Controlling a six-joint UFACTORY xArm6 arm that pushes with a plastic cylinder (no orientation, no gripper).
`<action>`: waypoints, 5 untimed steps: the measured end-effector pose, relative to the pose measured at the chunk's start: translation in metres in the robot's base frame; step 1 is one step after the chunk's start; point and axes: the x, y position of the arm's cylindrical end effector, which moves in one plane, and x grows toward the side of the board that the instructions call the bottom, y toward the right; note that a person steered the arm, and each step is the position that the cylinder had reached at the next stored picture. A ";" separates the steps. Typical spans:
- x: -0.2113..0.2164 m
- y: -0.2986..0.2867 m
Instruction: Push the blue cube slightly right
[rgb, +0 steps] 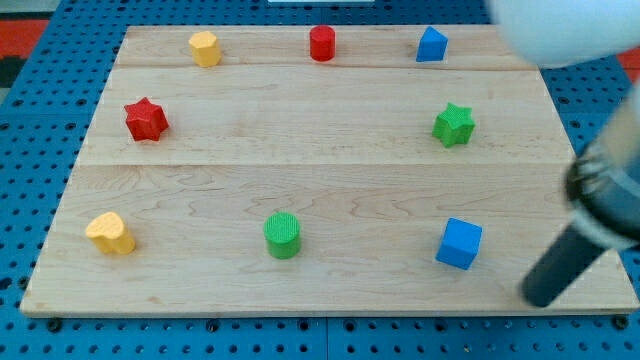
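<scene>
The dark rod is seen blurred at the view's lower right, slanting down and leftward from a bulky dark joint under a white arm housing; my tip (540, 296) is set on the pale wooden bench (330, 180) near its bottom right corner. No pincer is carried, so no opening or closing can be told.

Just to the left of my tip, apart from it, the blue cube (459, 243) is found, matte and sharp-edged, turned slightly askew. Further left along the bottom, a ribbed green cylinder (283, 235) and a yellow heart-shaped block (110, 233) are placed.

Higher up, a green star (454, 124) is seen at the right and a red star (146, 119) at the left. Along the top edge a blue pointed block (431, 45), a red cylinder (322, 43) and a yellow rounded block (205, 48) are lined up. The bench's planks show fine grain, laid over blue pegboard (40, 90).
</scene>
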 end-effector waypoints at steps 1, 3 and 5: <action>-0.011 -0.094; -0.085 -0.017; -0.054 0.017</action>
